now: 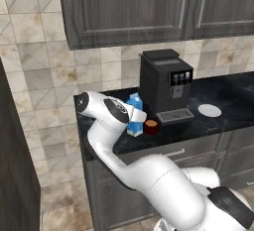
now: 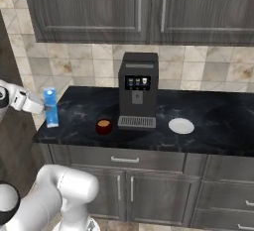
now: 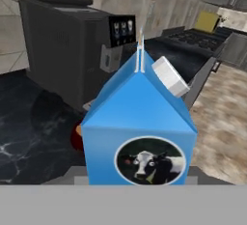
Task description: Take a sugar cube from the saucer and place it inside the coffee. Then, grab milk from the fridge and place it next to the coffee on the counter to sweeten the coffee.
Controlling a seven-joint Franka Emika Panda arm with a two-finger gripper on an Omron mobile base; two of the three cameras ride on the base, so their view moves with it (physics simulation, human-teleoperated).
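The milk (image 2: 50, 107) is held upright in the air, left of the coffee (image 2: 103, 126). The gripper (image 2: 43, 107) is at the carton's side and clamps it. The saucer (image 2: 181, 125) lies right of the coffee machine (image 2: 138, 90).

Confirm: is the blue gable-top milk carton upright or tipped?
Upright: the blue gable-top milk carton is held vertical, gable peak up, in the air near the glossy black marble counter edge.
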